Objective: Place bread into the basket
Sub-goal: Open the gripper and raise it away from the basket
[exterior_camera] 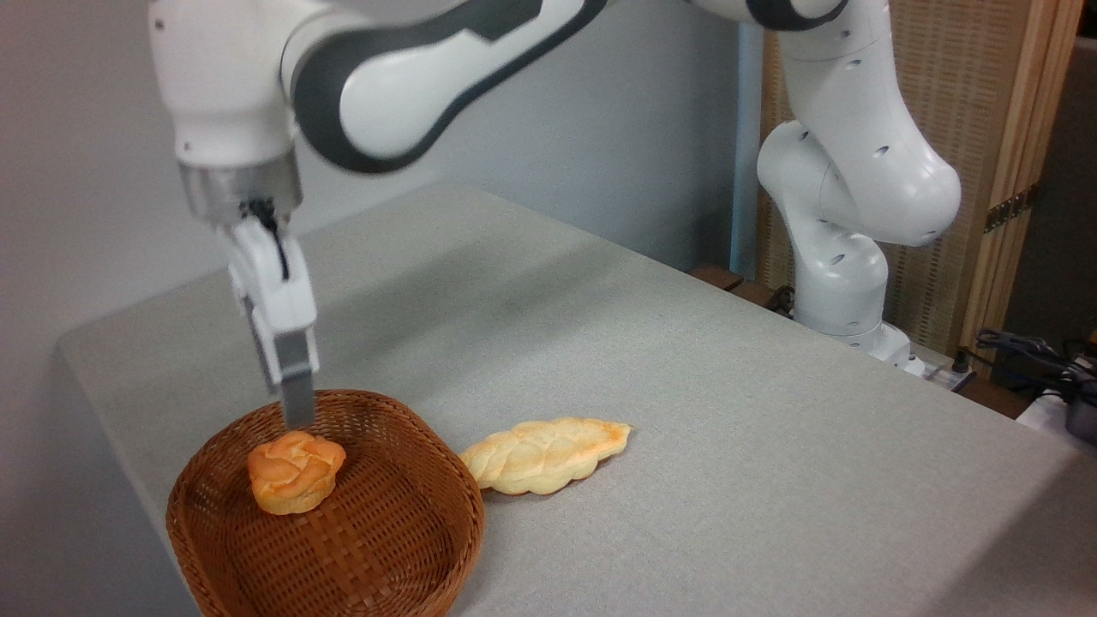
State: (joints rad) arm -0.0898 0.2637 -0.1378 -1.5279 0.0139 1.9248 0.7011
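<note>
Two breads on show: one round bread [294,471] sitting inside the single wicker basket [403,548], one braided loaf [548,454] on the grey surface [728,446] just beside it. Claw [297,403] hangs right above the bun, possibly touching; seen side-on, it is at least partly open, but how far, or whether it is moving, can't be judged.
</note>
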